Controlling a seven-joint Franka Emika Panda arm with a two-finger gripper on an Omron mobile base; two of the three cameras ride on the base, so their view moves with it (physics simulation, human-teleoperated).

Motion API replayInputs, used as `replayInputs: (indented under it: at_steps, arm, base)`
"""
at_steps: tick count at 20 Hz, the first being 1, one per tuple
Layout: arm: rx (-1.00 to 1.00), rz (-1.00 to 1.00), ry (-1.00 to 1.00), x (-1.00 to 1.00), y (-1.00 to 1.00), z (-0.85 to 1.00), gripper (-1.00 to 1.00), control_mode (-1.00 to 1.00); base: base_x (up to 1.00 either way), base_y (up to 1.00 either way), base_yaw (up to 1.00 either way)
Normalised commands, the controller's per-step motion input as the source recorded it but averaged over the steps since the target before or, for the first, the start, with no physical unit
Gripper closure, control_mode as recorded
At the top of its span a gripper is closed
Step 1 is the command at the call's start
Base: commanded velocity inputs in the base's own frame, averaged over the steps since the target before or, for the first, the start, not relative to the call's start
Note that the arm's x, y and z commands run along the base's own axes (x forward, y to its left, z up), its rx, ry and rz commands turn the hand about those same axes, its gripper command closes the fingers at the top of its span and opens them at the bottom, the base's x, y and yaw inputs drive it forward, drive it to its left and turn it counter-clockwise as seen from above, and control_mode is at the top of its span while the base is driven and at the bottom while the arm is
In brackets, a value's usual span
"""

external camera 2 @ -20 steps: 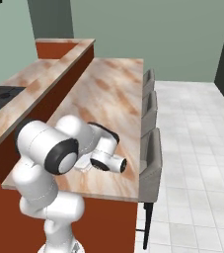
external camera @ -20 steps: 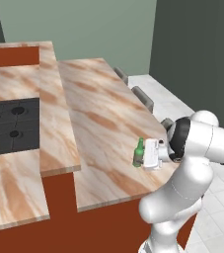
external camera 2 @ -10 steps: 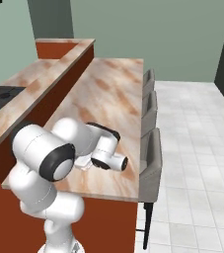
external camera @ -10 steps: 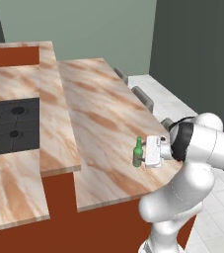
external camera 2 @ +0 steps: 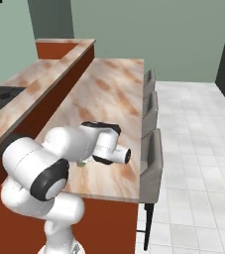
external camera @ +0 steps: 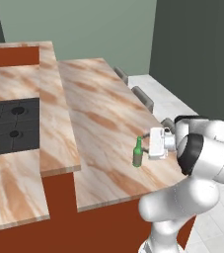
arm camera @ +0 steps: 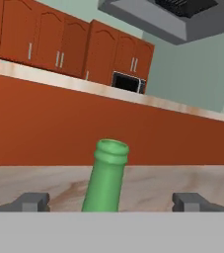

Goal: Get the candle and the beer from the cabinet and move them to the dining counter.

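Pincer [arm camera: 111, 201] spread wide, both tips well clear of the glass on either side; nothing pinched. The beer [external camera: 138, 152] stands upright between the tips, free of them, on the dining counter [external camera: 98, 104], close to its near edge and about midway between the raised wall and the stool side. White hand sits just beside the bottle, level with its neck. Beyond, across the counter: red-brown raised wall, then the cabinet [arm camera: 44, 42] row with grey bar handles. Grey stools [external camera 2: 152, 149] line the counter's outer edge.
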Motion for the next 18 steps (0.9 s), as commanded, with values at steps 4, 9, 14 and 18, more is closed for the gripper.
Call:
replayInputs:
  at_steps: [4, 9, 14, 18]
  arm:
    - [0.00, -0.03, 0.00, -0.34, -0.12, 0.56, -1.00, -1.00]
    - [0.00, -0.05, 0.00, -0.41, -0.02, 0.67, -1.00, -1.00]
    - [0.01, -0.09, -0.03, -0.59, 0.00, 0.77, -1.00, -1.00]
    - [0.03, -0.17, -0.01, -0.78, 0.00, 0.85, -1.00, -1.00]
  base:
    - [0.00, 0.00, 0.00]
    - [0.00, 0.00, 0.00]
    - [0.00, 0.00, 0.00]
    - [0.00, 0.00, 0.00]
